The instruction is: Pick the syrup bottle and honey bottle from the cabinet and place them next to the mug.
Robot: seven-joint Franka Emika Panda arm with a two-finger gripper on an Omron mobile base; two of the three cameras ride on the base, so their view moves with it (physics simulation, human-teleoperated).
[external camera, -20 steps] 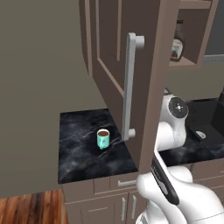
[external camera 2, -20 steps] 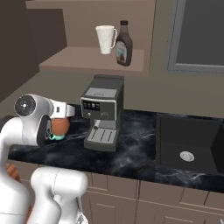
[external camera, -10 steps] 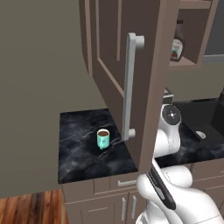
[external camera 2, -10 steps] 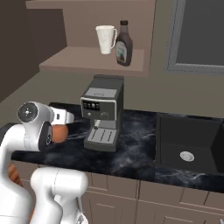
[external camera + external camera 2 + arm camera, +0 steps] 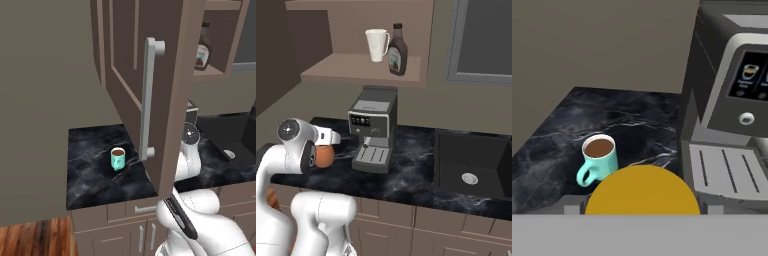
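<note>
My gripper (image 5: pixel 642 207) is shut on the honey bottle (image 5: pixel 643 192), whose orange body bulges up between the fingertips (image 5: pixel 571 206). In the right base view the honey bottle (image 5: pixel 324 156) hangs low over the counter, left of the coffee machine. The teal mug (image 5: pixel 599 159) of brown liquid stands just beyond and left of the bottle, and also shows as the mug (image 5: pixel 118 158) on the black counter. The syrup bottle (image 5: pixel 398 50), dark with a red-and-white label, stands upright on the cabinet (image 5: pixel 145 75) shelf; the syrup bottle (image 5: pixel 202 50) peeks past the open door.
A grey coffee machine (image 5: pixel 372 129) stands close to the right of the bottle. The open cabinet door with its long bar handle (image 5: pixel 148 100) hangs over the counter (image 5: pixel 95 180) in front of the arm. A white cup (image 5: pixel 376 45) shares the shelf. A sink (image 5: pixel 471 167) lies right.
The arm has sunk a little and shifted left, bringing the held honey bottle lower toward the counter near the mug. The grip has stayed the same.
</note>
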